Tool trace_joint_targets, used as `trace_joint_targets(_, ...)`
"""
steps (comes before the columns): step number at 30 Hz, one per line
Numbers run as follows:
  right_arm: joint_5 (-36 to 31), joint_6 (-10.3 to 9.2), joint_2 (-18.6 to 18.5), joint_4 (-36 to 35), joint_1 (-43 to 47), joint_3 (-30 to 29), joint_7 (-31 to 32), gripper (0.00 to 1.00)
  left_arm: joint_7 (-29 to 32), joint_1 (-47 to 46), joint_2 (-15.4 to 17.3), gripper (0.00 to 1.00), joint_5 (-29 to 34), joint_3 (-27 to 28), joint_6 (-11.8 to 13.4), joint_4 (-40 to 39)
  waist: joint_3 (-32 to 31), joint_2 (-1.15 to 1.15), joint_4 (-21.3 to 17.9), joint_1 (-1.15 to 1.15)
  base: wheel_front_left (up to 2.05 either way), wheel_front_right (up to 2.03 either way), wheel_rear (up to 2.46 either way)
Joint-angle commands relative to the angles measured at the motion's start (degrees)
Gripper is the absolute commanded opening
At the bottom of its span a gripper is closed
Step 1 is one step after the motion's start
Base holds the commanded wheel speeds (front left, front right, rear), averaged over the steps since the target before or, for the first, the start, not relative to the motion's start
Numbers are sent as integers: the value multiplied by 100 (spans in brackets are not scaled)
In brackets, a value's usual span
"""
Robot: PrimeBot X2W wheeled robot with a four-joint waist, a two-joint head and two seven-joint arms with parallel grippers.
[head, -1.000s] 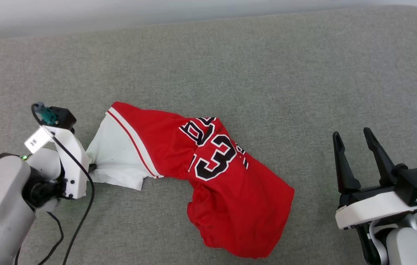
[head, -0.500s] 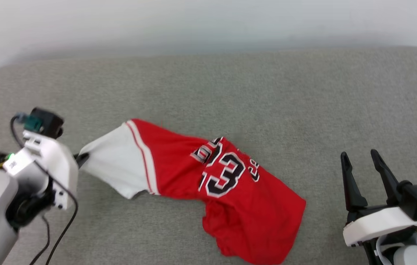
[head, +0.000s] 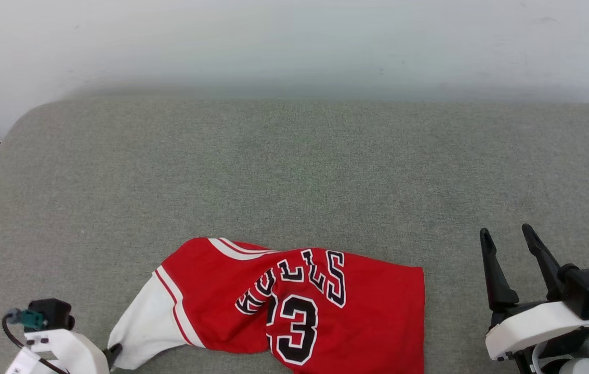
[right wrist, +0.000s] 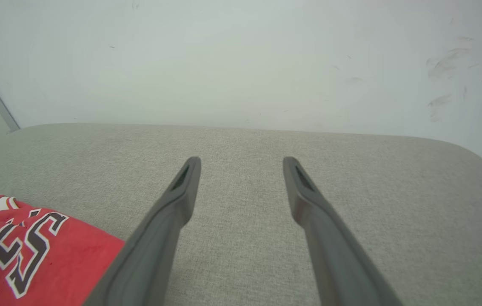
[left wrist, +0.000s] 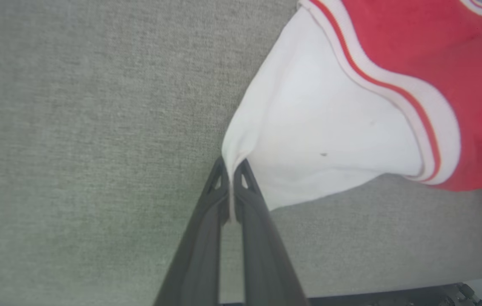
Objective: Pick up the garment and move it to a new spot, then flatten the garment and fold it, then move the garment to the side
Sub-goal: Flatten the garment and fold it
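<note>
Left wrist view: your left gripper (left wrist: 232,165) has its jaws pinching the white sleeve end, probably to drag the garment (head: 372,291), crumpled on the grey padded surface (head: 294,171); right gripper (head: 505,229) jaws spread, waiting.

The grey fabric tabletop (head: 294,171) lies bare from the jersey (head: 377,311) back to the white wall (head: 294,47), which closes off the far side. A clear lane runs between the jersey's right edge and the right end effector (head: 505,230).

Grey fabric surface (head: 294,171) against plain white wall (head: 294,41); soft light
</note>
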Motion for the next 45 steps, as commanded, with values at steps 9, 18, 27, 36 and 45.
trace_joint_targets(9,35,-2,-4,-63,248,-42,192,100,-1281,-57,-664,100,540,-112,-163,672,-280,0,37,0,0,0,0)
trace_joint_targets(18,79,-2,-4,-114,375,-64,353,100,-2744,-341,-1015,100,1477,-159,16,478,-517,0,7,0,0,0,0)
trace_joint_targets(27,53,-2,-4,-229,397,-133,437,100,-2989,-267,-1418,100,2514,420,344,-617,-545,0,-70,0,0,0,0)
trace_joint_targets(36,154,-2,-1,-141,368,-204,930,100,-2987,150,-1756,100,3202,993,378,-1234,-561,0,64,0,0,0,0)
trace_joint_targets(45,516,-2,-290,183,-229,502,2828,100,-2981,231,-2198,100,3524,1160,170,-1254,-456,0,535,0,0,0,0)
